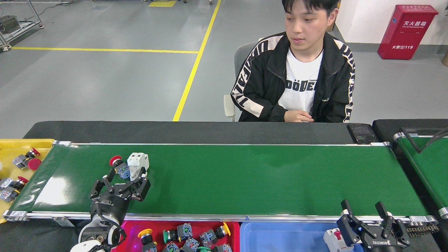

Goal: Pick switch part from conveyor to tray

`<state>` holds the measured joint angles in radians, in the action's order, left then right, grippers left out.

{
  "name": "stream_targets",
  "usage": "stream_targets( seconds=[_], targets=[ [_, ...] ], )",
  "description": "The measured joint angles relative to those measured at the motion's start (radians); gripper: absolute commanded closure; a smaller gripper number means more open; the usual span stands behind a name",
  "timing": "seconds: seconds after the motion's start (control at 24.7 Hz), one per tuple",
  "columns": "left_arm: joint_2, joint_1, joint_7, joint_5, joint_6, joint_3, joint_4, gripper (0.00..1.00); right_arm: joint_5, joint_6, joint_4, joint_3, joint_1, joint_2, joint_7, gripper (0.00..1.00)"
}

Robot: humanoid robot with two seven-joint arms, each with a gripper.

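From the head view, the conveyor [245,175] runs wide and green across the black bench [196,131], with a person [297,70] seated behind it. Toward its left end lie two parts touching each other: a red-capped switch part [118,166] and, on its right, a white breaker block [138,163]. The left claw [123,181] reaches over the near rail with its fingers spread apart, released and gripping nothing; the fingertips sit just in front of both parts, and the right finger overlaps the lower edge of the white block in this view. The right claw [365,211] hangs low at the right near the blue tray [280,234], also spread and empty. A red tray [182,236] below the near rail already holds several push-button switches, and a yellow tray [14,154] past the belt's left end holds a few more.

The risks, as I judge them: because the two parts touch, a closing claw may catch the white block together with the switch, or shove one aside and tip it. If the belt is carrying them leftward, a late closure would land behind the switch, which could then ride off into the yellow tray. The rounded red cap may also slip if pinched off-centre.
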<state>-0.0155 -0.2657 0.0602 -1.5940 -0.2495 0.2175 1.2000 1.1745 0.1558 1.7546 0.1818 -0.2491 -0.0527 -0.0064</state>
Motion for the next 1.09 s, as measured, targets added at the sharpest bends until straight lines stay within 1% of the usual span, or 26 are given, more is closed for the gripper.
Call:
stream_targets(
  seconds=[0.08,0.12,0.16,0.2,0.24,0.28,0.32,0.36,0.4,0.44,0.49,0.53,0.61,0.73,0.85,0.93,0.97,1.09],
  targets=[
    [-0.007,-0.002,-0.005,0.0,0.001,0.0,-0.018,0.0,0.0,0.0,0.0,-0.011,0.0,0.0,0.0,0.03],
    [-0.008,-0.006,-0.01,0.0,0.003,0.001,-0.029,0.04,0.0,-0.001,0.0,-0.018,0.0,0.0,0.0,0.03],
    [-0.011,-0.015,-0.011,0.0,0.003,0.0,-0.041,0.13,0.0,-0.001,0.0,-0.025,0.0,0.0,0.0,0.03],
    [-0.014,-0.027,-0.013,0.0,0.004,0.0,-0.059,0.24,0.0,-0.001,0.0,-0.031,0.0,0.0,0.0,0.03],
    [-0.022,-0.037,-0.015,0.0,0.006,0.0,-0.075,0.31,0.0,-0.001,0.0,-0.035,0.0,0.0,0.0,0.03],
    [-0.035,-0.045,-0.018,0.0,0.007,-0.003,-0.089,0.36,0.0,-0.001,0.0,-0.038,0.0,0.0,0.0,0.03],
    [-0.053,-0.048,-0.022,0.002,0.001,-0.01,-0.098,0.45,0.0,-0.001,0.0,-0.039,0.0,0.0,0.0,0.03],
    [-0.068,-0.049,-0.026,0.005,-0.009,-0.019,-0.102,0.6,0.0,-0.001,0.0,-0.039,0.0,0.0,0.0,0.03],
    [-0.08,-0.05,-0.029,0.005,-0.021,-0.027,-0.106,0.7,0.0,-0.001,0.0,-0.04,0.0,0.0,0.0,0.03],
    [-0.087,-0.054,-0.034,0.005,-0.032,-0.033,-0.112,0.75,0.0,-0.001,-0.001,-0.04,0.0,0.0,0.0,0.03],
    [-0.091,-0.06,-0.037,0.005,-0.038,-0.036,-0.119,0.83,0.0,-0.001,-0.001,-0.041,0.0,0.0,-0.002,0.03],
    [-0.094,-0.066,-0.04,0.005,-0.046,-0.038,-0.126,0.89,0.0,-0.001,-0.001,-0.044,0.0,0.0,-0.002,0.03],
    [-0.094,-0.073,-0.05,0.005,-0.051,-0.041,-0.14,0.92,0.0,-0.001,-0.001,-0.052,0.0,0.0,-0.004,0.03],
    [-0.094,-0.073,-0.058,0.005,-0.055,-0.041,-0.144,0.92,0.0,-0.001,-0.001,-0.055,0.0,0.0,-0.006,0.03],
    [-0.091,-0.045,-0.06,0.018,-0.07,-0.041,-0.1,0.92,0.0,-0.001,-0.001,-0.055,0.001,0.0,-0.006,0.03],
    [-0.09,0.019,-0.062,0.058,-0.11,-0.041,0.005,0.92,0.0,-0.001,-0.001,-0.056,0.001,0.0,-0.006,0.03],
    [-0.089,0.067,-0.06,0.074,-0.132,-0.041,0.079,0.92,0.0,-0.001,-0.001,-0.056,0.001,0.0,-0.006,0.03],
    [-0.087,0.19,-0.053,0.088,-0.177,-0.044,0.269,0.91,0.0,-0.001,-0.001,-0.056,0.0,0.0,-0.006,0.03]
  ],
)
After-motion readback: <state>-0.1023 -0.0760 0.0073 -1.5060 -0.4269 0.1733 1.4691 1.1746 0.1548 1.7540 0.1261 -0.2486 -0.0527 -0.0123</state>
